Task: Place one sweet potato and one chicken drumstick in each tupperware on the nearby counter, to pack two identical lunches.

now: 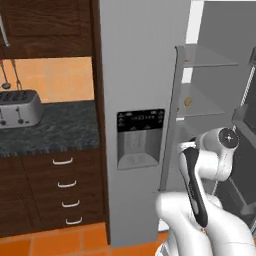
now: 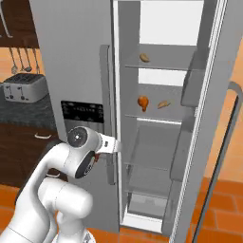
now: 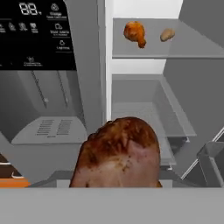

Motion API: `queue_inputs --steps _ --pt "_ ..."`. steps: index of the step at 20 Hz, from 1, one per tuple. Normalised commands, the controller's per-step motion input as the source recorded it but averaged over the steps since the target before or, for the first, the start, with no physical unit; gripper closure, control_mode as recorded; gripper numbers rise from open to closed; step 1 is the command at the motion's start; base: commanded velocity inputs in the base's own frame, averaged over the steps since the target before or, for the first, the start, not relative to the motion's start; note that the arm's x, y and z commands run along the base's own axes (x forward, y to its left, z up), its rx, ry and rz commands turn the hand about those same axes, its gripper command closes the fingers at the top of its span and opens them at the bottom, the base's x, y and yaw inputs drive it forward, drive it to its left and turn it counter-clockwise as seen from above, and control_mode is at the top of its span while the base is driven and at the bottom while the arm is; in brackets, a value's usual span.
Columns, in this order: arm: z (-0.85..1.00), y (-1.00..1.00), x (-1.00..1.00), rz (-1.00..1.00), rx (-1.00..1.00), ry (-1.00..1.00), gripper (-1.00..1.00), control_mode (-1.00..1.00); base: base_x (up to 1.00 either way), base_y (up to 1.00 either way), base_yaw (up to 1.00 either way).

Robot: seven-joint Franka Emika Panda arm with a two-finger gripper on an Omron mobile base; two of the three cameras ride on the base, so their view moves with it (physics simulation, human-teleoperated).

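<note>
Plainly, the jaws are carrying something: in the hand view a large mottled brown lump [image 3: 117, 153] sits right up against the camera, hiding the tips. By its glossy, browned skin it is probably a chicken drumstick, though that is a judgement. So the jaws seem to be pinching it, yet how firmly cannot be told.

The fridge [image 2: 161, 118] stands open. On its middle shelf [image 2: 159, 116] a second drumstick [image 2: 143, 102] lies near a sweet potato [image 2: 163, 104], apart from it, and another tan piece [image 2: 144, 58] rests on the shelf above. The surface [image 1: 47, 130] lies well to the left, beyond the closed door [image 1: 137, 100], with a toaster [image 1: 19, 108] on it.

The risks from here — the elbow sits close to the door edge, so a wide swing left could clip it. The hold is unseen; a shallow pinch on a tapered drumstick may slip during the carry. No tupperware is in view, so the drop point is unconfirmed.
</note>
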Motion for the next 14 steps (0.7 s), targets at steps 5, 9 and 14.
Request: queue_inputs --steps 5,9,14 --pt "0.0 0.0 0.0 0.0 0.0 0.0 1.0 1.0 0.04 1.0 0.08" --pt "0.0 0.0 0.0 0.0 0.0 0.0 1.0 1.0 0.24 1.0 0.27" --pt "0.0 0.0 0.0 0.0 0.0 0.0 1.0 1.0 0.46 1.0 0.21"
